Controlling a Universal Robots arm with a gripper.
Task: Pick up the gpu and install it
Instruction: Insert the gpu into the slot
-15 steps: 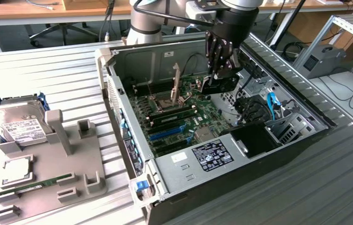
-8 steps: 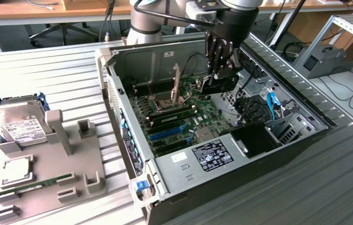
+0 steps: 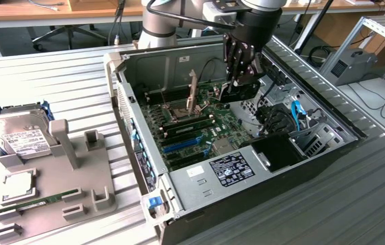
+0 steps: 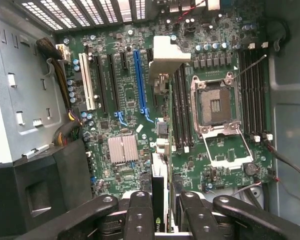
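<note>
One card, one hand, and they're together: your hand (image 3: 241, 81) is down inside the open PC case (image 3: 129, 127), with its fingers (image 4: 140, 212) closed partway, one on each face of the gpu (image 4: 159, 185). So it's a grip on the card, not a fully shut hand. From the wrist view you're looking at the gpu edge-on: a thin black slab with a bit of green logo near the fingers, and a pale metal bracket (image 4: 171, 55) at the far end. It lines up over the motherboard (image 4: 125, 105) in the strip between the long blue slot (image 4: 138, 80) and the open CPU socket (image 4: 217, 105), closer to the RAM slots than to the blue one. In the exterior view the gpu (image 3: 241, 93) hangs as a dark block right under the hand, toward the back wall of the case and above the board. It looks clear of the slots, but honestly I can't tell how much gap there is. Out on the counter (image 3: 56, 81), at the exterior view's left, the grey tray (image 3: 46, 217) has the hard drive (image 3: 19, 135), a square chip (image 3: 19, 184) and the green RAM stick (image 3: 39, 200) sitting in it, well apart from the case.
</note>
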